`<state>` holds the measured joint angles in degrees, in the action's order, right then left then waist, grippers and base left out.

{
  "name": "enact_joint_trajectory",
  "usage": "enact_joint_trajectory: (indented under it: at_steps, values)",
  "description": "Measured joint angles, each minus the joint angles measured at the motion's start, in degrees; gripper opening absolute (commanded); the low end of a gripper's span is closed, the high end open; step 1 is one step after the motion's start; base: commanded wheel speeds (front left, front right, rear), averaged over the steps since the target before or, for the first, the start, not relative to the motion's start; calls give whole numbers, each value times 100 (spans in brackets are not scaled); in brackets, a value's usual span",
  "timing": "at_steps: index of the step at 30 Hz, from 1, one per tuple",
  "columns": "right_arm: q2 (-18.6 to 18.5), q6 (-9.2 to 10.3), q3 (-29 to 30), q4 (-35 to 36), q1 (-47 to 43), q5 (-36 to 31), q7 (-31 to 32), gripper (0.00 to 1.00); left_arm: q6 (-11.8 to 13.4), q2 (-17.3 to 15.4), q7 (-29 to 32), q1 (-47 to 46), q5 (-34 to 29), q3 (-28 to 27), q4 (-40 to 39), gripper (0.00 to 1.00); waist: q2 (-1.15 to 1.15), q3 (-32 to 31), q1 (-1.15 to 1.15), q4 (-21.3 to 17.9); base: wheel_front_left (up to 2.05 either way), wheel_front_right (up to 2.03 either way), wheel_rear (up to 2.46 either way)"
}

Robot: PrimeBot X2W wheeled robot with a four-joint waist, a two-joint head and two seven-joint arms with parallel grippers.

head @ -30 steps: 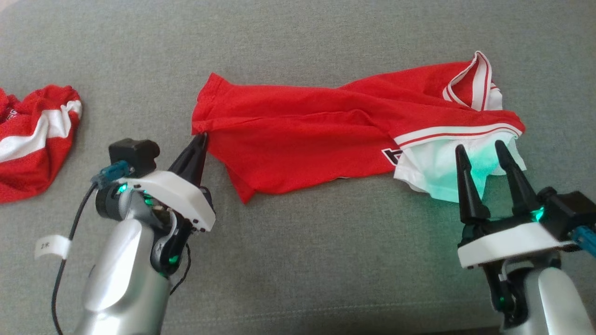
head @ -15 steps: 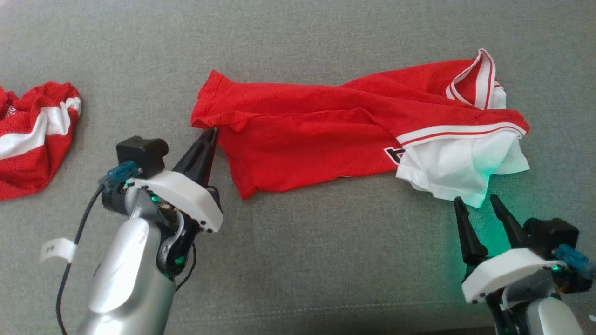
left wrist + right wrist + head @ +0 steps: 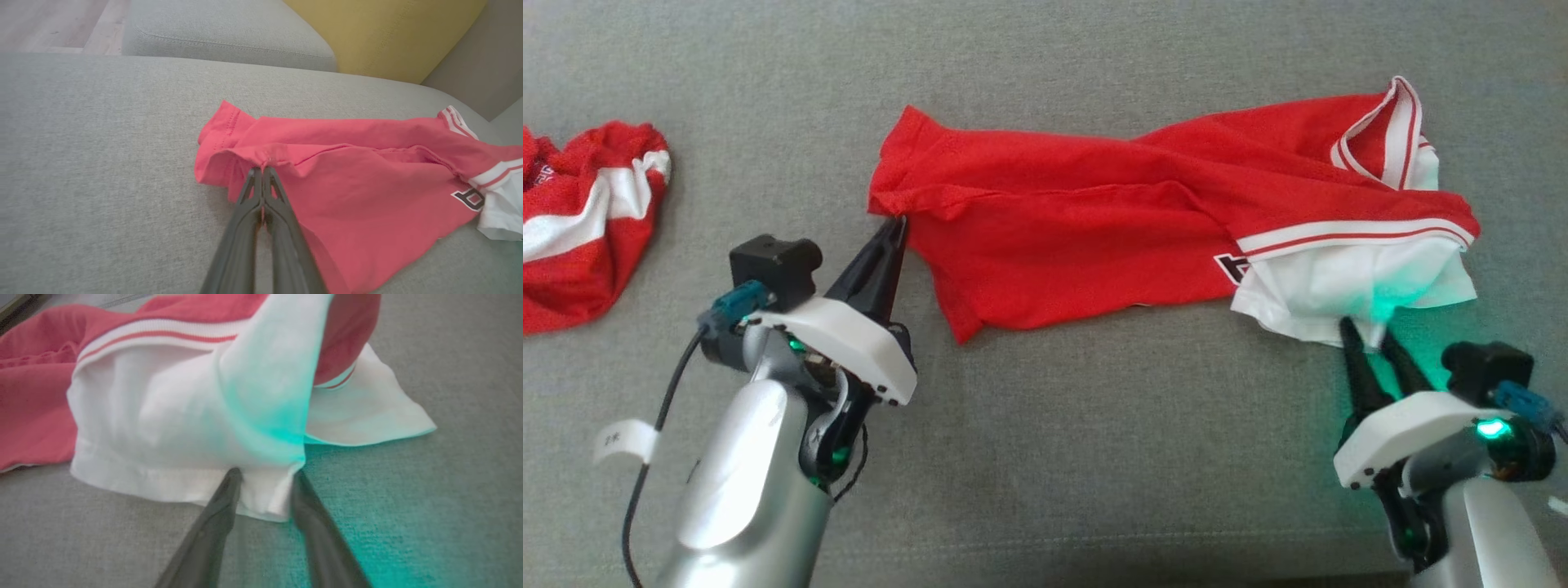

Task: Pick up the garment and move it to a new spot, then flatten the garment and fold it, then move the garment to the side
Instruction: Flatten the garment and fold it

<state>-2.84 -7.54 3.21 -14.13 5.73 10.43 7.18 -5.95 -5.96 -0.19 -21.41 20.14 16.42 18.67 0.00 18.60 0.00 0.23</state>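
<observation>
Two grippers meet the red garment (image 3: 1094,220), which is spread across the grey sofa cushion (image 3: 1045,65). Our left gripper (image 3: 896,224) pinches its left hem; our right gripper (image 3: 1366,328) straddles the white edge (image 3: 261,490), fingers apart. We judge this thin fold could slip out, leaving one-sided pulling.

Left tool (image 3: 896,223) clamped; right tool (image 3: 1365,328) ajar.

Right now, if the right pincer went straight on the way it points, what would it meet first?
The right pincer would meet the garment's white hem first; it lies between the parted fingers.
</observation>
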Motion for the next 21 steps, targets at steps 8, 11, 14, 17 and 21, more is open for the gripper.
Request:
enact_joint_trajectory:
  at_steps: [8,11,14,17,21]
  values:
    - [0,0,48,591,-61,60,-113,0,104,-120,-307,27,-56,-15,-260,0,0,-98,0,21,0,0,0]
    - [-73,0,118,1213,-56,115,-204,0,165,-205,-427,103,-131,-47,-470,0,0,-196,0,2,0,0,0]
    - [-166,0,225,1607,-48,145,-213,0,211,-299,-509,186,-142,-77,-622,0,0,-275,0,-6,0,0,0]
    - [-305,0,378,2105,-12,168,-187,0,299,-437,-608,251,-209,-167,-879,0,0,-405,0,-8,0,0,0]
    - [-500,0,571,2553,325,169,-36,0,353,-632,-644,244,-303,-254,-1328,0,0,-589,0,-5,0,0,0]
